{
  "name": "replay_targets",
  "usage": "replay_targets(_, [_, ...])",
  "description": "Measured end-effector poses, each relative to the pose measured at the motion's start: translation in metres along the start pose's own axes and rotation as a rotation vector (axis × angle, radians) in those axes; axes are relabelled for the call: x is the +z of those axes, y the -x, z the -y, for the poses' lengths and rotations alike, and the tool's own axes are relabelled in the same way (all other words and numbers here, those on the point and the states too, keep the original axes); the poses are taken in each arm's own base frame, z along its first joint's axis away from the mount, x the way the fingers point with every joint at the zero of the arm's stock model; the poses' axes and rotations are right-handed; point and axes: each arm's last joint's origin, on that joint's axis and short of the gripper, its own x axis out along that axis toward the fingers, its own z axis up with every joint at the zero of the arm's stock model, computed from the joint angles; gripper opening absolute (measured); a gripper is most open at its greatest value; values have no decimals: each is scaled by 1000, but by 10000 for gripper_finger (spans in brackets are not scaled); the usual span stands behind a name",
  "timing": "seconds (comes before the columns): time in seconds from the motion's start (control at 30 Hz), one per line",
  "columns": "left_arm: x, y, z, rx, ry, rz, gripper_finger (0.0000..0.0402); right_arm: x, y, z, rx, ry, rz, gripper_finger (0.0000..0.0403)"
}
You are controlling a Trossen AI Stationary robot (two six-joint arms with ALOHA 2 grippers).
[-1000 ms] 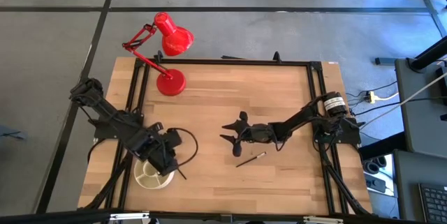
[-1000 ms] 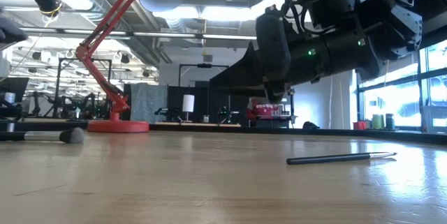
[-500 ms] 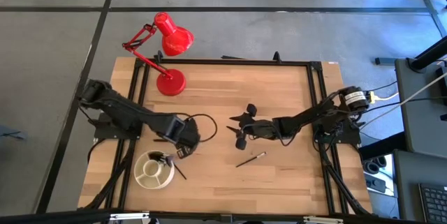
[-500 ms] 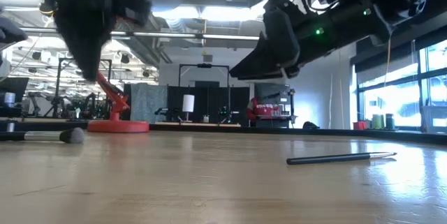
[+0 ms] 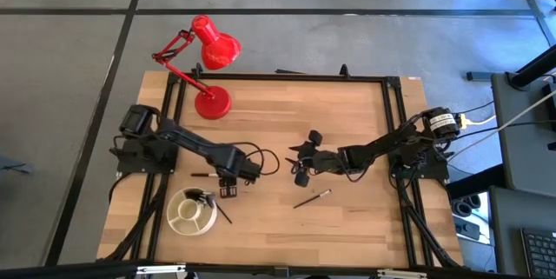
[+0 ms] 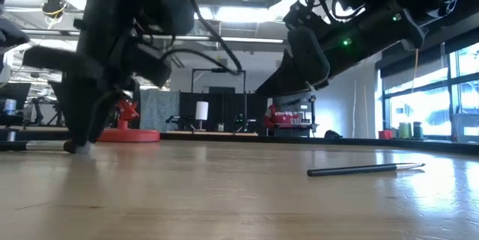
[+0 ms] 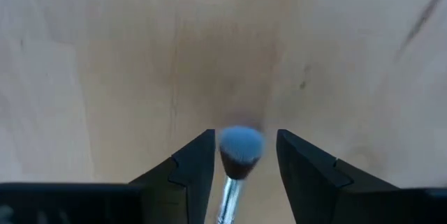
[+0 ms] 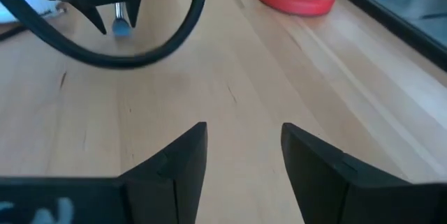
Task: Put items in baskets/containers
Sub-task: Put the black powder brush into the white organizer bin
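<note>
Pale wood planks of the table (image 5: 347, 218) lie under my left gripper (image 5: 228, 181), which hangs low over the left-middle of the top, just beyond the round cream-white divided dish (image 5: 192, 212). Between my two dark fingers (image 7: 192, 168) sits a thin makeup brush with a silver ferrule and pale blue-grey bristle tip (image 7: 239, 155); the left wrist view shows its tip pointing down at the wood, the fingers close on either side, not clamped on it as far as I can tell. Dark brush handles (image 5: 208, 199) poke from the dish's far side. Another dark-handled brush (image 5: 311, 198) lies flat on the table near the middle. My right gripper (image 5: 301, 159) hovers above the table's centre, fingers (image 8: 178, 165) spread apart and empty. A red desk lamp (image 5: 208, 70) stands at the far left corner.
</note>
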Motion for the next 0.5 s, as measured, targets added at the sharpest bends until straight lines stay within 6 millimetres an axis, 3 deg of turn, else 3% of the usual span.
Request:
replay_targets(0.23, [3,-11,0,7,3,-50,127,-2,0,0,-2,-2,-14,182])
replay_targets(0.5, [2,-3,-5,65,65,-32,14,-1,0,0,-2,-4,-11,182])
